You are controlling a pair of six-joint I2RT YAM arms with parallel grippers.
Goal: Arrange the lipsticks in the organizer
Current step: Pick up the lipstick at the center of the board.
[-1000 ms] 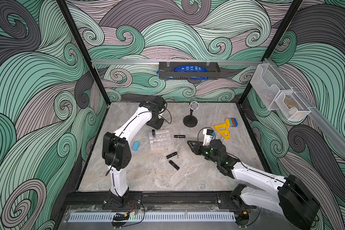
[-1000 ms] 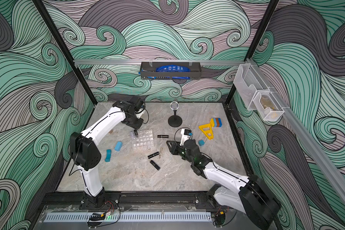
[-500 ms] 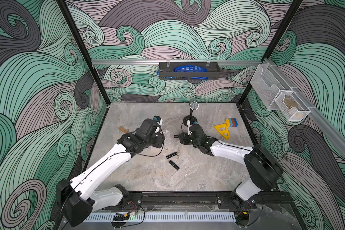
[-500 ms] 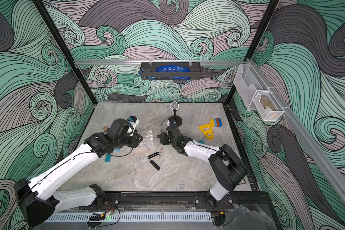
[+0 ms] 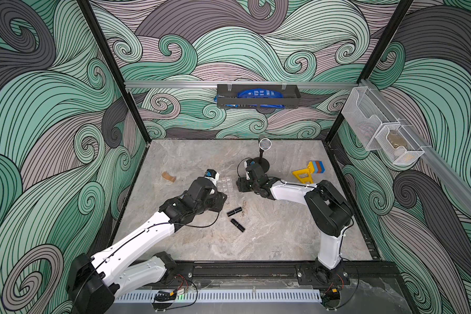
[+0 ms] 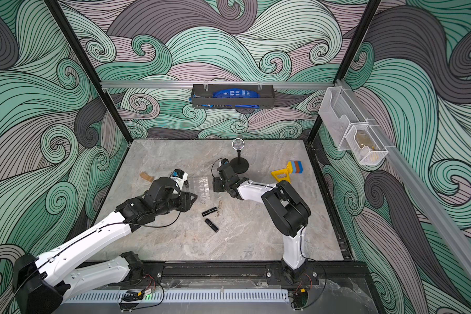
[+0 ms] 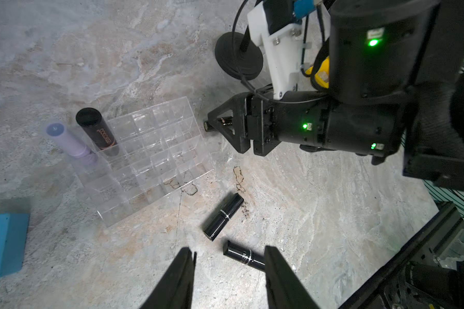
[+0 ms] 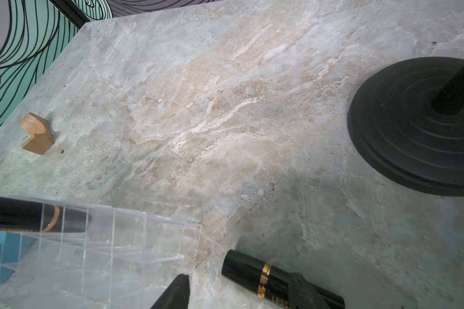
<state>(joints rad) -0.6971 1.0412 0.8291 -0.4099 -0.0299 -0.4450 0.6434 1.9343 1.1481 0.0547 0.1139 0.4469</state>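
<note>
While the right gripper (image 8: 239,279) sits low just beside the organizer (image 7: 156,149), its jaws stand apart. A black lipstick (image 8: 248,270) lies flat on the table (image 7: 306,200) between them, one end against a finger, gripped by neither. The left gripper (image 7: 228,251) hovers near another edge of the organizer, jaws apart and empty. A second lipstick (image 7: 244,256) lies at its fingertips, partly behind one, and a third lipstick (image 7: 223,216) lies between that and the organizer. A fourth lipstick (image 7: 97,128) stands upright in an edge cell, next to the lavender tube (image 7: 65,139).
</note>
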